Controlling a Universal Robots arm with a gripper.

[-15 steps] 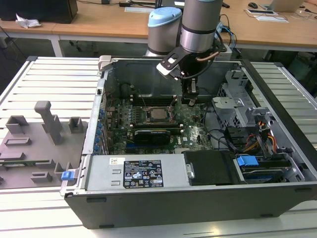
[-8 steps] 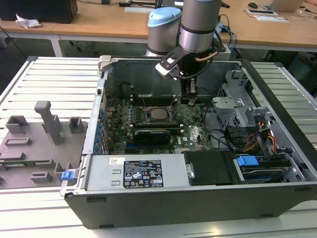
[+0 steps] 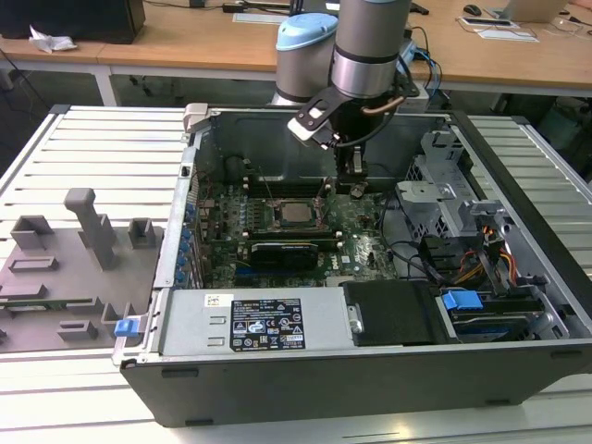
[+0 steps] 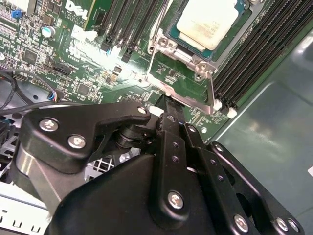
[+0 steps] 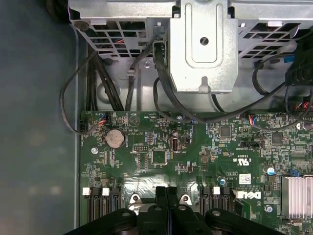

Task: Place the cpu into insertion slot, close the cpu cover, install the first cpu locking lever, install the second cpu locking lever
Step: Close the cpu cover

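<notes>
The cpu (image 4: 208,22), a square chip with a silver-grey top, lies flat in the insertion slot (image 4: 169,33) on the green motherboard; the exterior view has the cpu (image 3: 294,214) at the middle of the open computer case. The cpu cover (image 4: 211,90), a thin metal frame with a cut-out centre, stands tilted up off the slot's edge, away from the chip. My gripper (image 4: 166,104) is shut, its black fingertips (image 5: 161,195) pressed together right at the raised cover's free edge, between two metal tabs. In the exterior view the gripper (image 3: 352,190) hangs just to the right of the slot.
Long black memory slots (image 4: 254,54) flank the socket. A metal drive cage (image 5: 203,46) with black cables (image 5: 164,98) stands beyond the board. The labelled power supply (image 3: 264,324) fills the case's front. A grey fixture tray (image 3: 65,268) lies outside on the exterior view's left.
</notes>
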